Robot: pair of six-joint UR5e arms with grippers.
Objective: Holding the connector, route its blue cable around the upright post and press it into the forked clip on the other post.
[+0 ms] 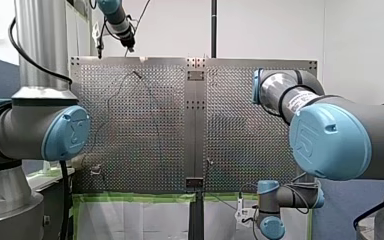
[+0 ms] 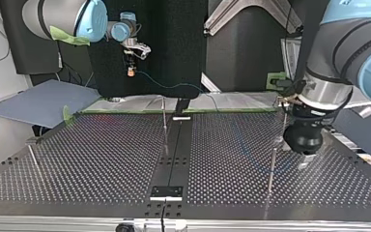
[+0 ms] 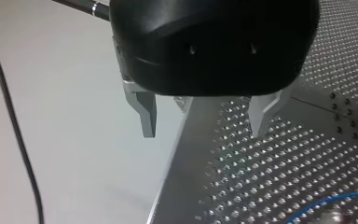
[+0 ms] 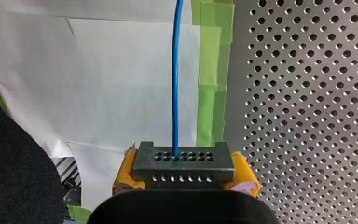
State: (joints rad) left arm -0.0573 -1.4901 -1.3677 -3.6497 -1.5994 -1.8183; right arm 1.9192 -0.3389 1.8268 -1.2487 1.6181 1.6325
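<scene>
My right gripper (image 4: 184, 174) is shut on a dark grey connector (image 4: 182, 157) with rows of holes, held between its yellow pads (image 4: 123, 173). The blue cable (image 4: 175, 79) leaves the connector straight ahead. In the top view this gripper (image 2: 131, 66) hangs beyond the table's far edge, and the cable (image 2: 174, 87) sags from it toward the table. My left gripper (image 3: 205, 133) is open with nothing between its metal fingers (image 3: 147, 119), over the plate's edge. It stands (image 2: 305, 162) beside a thin upright post (image 2: 272, 169). Another thin post (image 2: 164, 121) stands near the middle.
The perforated metal table (image 2: 101, 164) has a dark centre strip (image 2: 174, 159). A third thin post (image 2: 34, 162) stands at the top view's left. Green tape (image 4: 212, 70) and white sheeting (image 4: 121, 84) lie beyond the table's edge under my right gripper.
</scene>
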